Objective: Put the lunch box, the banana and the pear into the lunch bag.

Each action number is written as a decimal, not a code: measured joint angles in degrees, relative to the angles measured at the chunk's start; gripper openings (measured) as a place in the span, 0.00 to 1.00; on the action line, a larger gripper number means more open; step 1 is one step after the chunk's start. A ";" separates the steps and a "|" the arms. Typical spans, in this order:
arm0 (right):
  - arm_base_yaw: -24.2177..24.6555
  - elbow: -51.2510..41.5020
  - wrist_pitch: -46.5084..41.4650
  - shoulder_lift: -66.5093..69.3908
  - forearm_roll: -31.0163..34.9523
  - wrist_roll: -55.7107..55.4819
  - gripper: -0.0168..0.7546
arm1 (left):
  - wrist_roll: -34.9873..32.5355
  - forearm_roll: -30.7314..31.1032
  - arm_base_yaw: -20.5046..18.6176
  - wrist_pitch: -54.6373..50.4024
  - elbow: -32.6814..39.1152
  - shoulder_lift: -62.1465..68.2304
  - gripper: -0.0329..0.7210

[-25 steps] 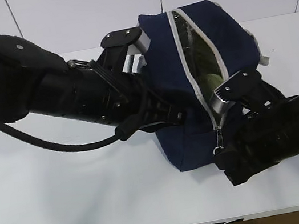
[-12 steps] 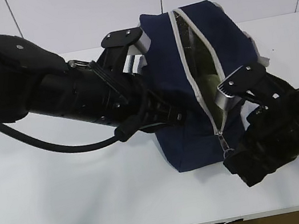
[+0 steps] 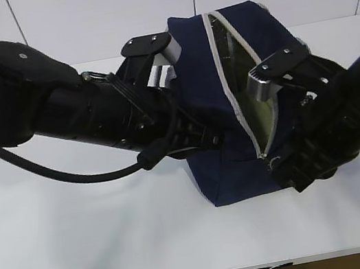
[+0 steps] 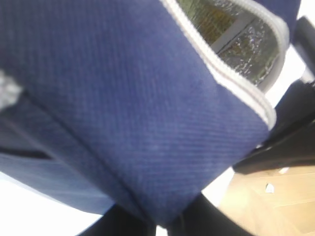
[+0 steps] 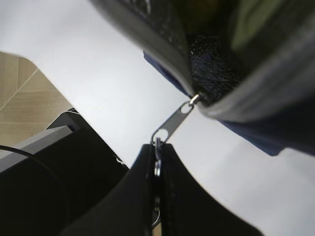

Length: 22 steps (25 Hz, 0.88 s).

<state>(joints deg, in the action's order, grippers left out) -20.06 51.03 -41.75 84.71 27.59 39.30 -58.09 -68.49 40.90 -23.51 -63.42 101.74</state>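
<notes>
Zipper pull (image 5: 172, 121) in right end effector (image 5: 157, 162) (pinched)

A robot test lab, judging by the bare white bench (image 3: 82, 249), plain white panelled wall (image 3: 110, 14) behind it and two black arms.

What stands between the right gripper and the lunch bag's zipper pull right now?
Nothing visible: the right gripper is shut on the ring of the zipper pull at the end of the lunch bag opening.
</notes>
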 joint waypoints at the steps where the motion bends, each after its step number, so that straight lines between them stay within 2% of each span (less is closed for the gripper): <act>1: 0.00 0.79 -0.96 0.00 -0.86 -0.96 0.03 | 0.00 0.13 0.00 0.00 0.00 0.00 0.04; 22: 0.00 11.67 -11.15 0.00 -7.53 -7.23 0.03 | -0.13 0.38 0.00 0.00 0.00 -0.08 0.04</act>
<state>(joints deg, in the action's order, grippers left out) -20.06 62.71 -52.90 84.71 20.06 32.07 -58.22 -68.10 40.90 -23.51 -63.42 101.66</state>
